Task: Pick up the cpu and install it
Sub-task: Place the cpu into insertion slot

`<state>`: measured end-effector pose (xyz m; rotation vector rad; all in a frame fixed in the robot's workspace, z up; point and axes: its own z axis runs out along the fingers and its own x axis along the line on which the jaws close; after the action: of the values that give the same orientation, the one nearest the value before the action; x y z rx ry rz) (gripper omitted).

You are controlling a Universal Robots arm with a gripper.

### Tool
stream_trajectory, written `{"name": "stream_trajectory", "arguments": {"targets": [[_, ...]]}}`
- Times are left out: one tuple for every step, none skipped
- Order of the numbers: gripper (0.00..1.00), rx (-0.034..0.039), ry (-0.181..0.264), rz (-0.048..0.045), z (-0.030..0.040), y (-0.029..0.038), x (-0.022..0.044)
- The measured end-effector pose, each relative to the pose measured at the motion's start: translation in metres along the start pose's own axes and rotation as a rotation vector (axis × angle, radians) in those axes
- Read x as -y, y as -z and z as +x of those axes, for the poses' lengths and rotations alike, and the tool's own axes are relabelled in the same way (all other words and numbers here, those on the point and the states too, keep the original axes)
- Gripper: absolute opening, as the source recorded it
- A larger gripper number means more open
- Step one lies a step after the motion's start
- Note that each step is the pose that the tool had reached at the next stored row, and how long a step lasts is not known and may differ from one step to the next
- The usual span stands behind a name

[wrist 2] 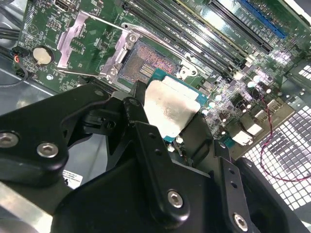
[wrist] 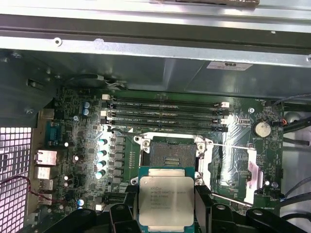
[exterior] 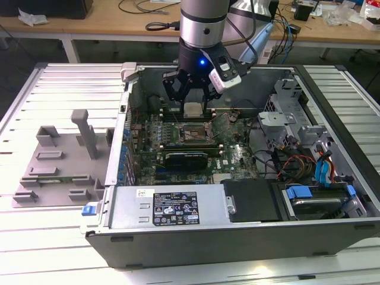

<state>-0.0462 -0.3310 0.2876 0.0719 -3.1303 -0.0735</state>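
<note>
In the first wrist view my pincer (wrist: 164, 211) is closed on the cpu (wrist: 166, 193), which hangs level near the open socket (wrist: 173, 154), not yet seated. I judge it needs flat, square alignment and no force.

— The arm (exterior: 203, 21)?
— Hangs close to vertical in the exterior view, with a silver segment above and a black wrist (exterior: 199, 59) below showing a small blue light.
— And the end effector (exterior: 192, 108)?
— Points straight down, with black linkage fingers (wrist: 206, 213) drawn in on two opposite edges of the cpu (wrist: 166, 201).
— Gripped, then?
— Yes, pressed against both sides in both wrist views — chip held flat between them, metal top facing the wrist.
— Anything else up there?
— A pale camera housing (exterior: 228, 71) bolted on at the exterior view's right.
</note>
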Motion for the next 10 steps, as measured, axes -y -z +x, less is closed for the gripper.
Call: {"name": "stream_trajectory", "arguments": {"targets": [[0.55, 0.0011, -0.023, -0.0003, 0.0000, -0.0001, 0.0000], [0.55, 0.0026, -0.053, -0.0006, 0.0000, -0.0002, -0.0001], [0.55, 0.0033, -0.068, -0.0007, 0.0000, -0.0002, 0.0000], [0.55, 0.0040, -0.084, -0.0008, 0.0000, -0.0002, 0.0000], [0.55, 0.0051, -0.108, -0.0010, 0.0000, -0.0003, 0.0000], [0.55, 0.0061, -0.127, -0.0012, 0.0000, -0.0003, 0.0000], [0.55, 0.0086, -0.182, -0.0016, 0.0000, -0.0004, 0.0000], [0.55, 0.0106, -0.225, -0.0020, 0.0000, -0.0004, 0.0000], [0.55, 0.0117, -0.248, -0.0022, 0.0000, -0.0004, 0.0000], [0.55, 0.0126, -0.265, -0.0024, 0.0000, -0.0004, 0.0000]]}}
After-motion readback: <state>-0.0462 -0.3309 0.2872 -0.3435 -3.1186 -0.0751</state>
